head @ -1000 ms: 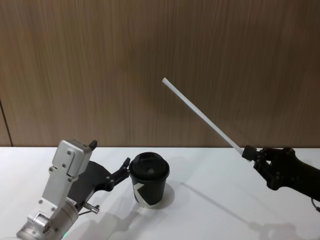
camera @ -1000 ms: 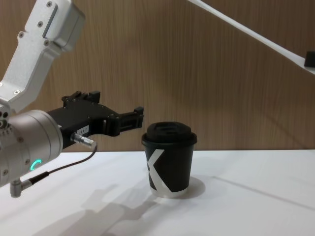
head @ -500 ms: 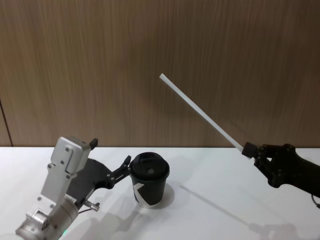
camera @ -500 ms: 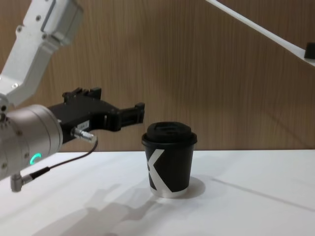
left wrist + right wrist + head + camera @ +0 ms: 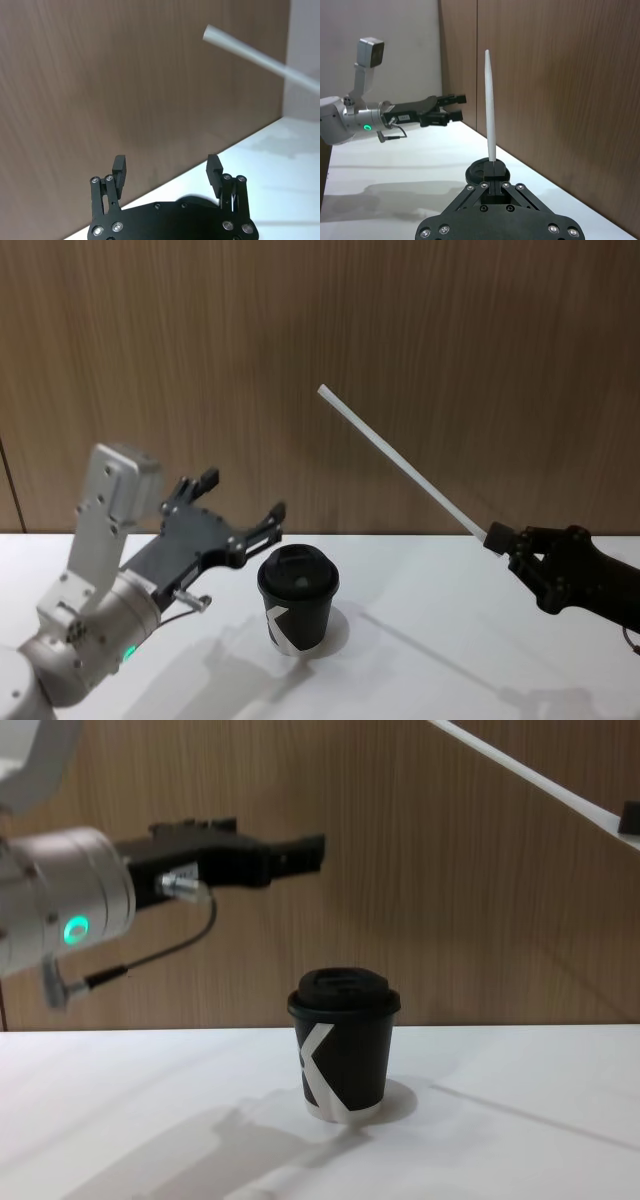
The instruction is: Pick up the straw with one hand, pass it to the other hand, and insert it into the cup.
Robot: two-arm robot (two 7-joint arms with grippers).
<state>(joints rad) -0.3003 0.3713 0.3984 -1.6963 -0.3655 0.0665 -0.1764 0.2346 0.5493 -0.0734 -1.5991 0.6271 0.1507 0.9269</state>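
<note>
The black cup (image 5: 298,600) with a domed lid and white angular mark stands upright on the white table (image 5: 430,660); it also appears as the cup (image 5: 345,1045) in the chest view. My right gripper (image 5: 497,539) is shut on the lower end of the long white straw (image 5: 400,460), which slants up and to the left, high above the cup. In the right wrist view the straw (image 5: 489,110) rises from the right gripper (image 5: 493,172). My left gripper (image 5: 242,495), with silver wrist and green ring, hovers open above and left of the cup, apart from the straw. The left gripper (image 5: 166,170) holds nothing.
A brown wood-panelled wall (image 5: 420,340) stands right behind the table. A thin grey cable with a metal plug (image 5: 180,885) hangs under the left wrist. White table surface stretches to the left and right of the cup.
My left arm has lifted from beside the cup to above lid height, its open fingers now pointing toward the straw. The right gripper and straw have barely moved.
</note>
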